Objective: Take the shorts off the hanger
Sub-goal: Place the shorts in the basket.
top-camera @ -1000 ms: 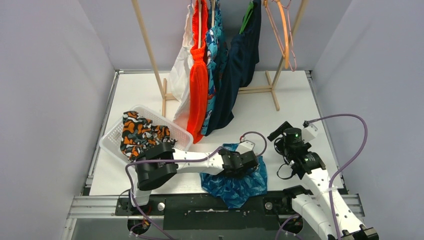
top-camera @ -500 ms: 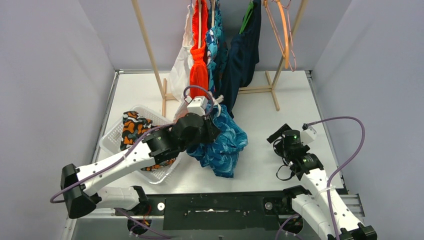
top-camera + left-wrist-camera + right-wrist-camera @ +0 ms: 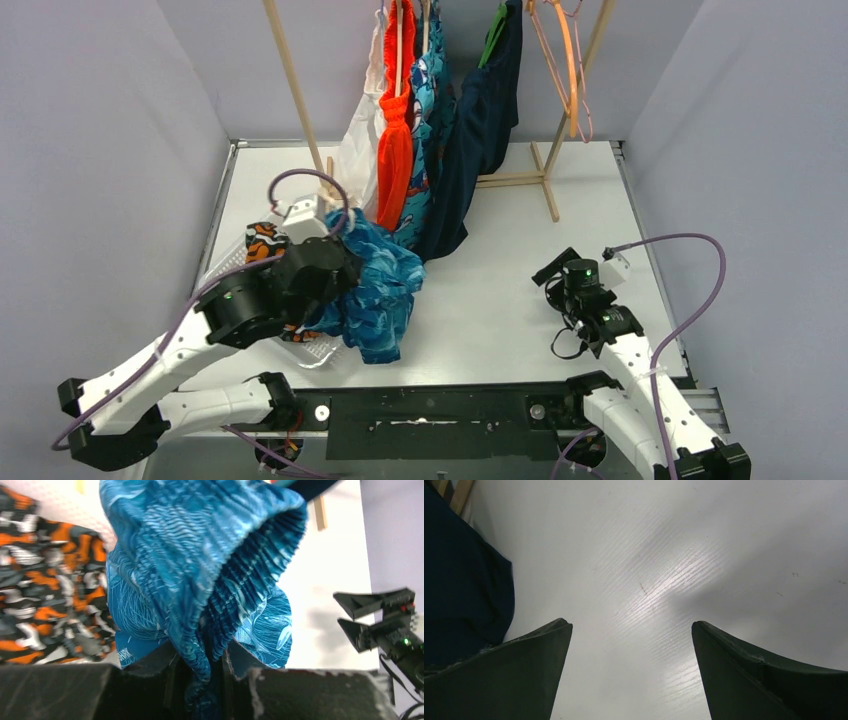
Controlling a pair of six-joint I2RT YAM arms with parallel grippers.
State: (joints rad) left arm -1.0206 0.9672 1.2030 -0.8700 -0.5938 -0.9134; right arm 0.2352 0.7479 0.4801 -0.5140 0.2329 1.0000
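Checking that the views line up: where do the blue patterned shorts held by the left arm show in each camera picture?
Top external: the blue patterned shorts hang bunched left of centre, beside the white basket.
Left wrist: they fill the centre, pinched in the left gripper at the bottom.
Right wrist: not in it.
Shared landmark: the open right gripper, right of centre from above, at the right edge of the left wrist view, framing its own view.

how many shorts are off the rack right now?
2: the camouflage shorts lie in the white basket; the blue patterned shorts hang pinched in the left gripper next to it. Others could be hidden under them.
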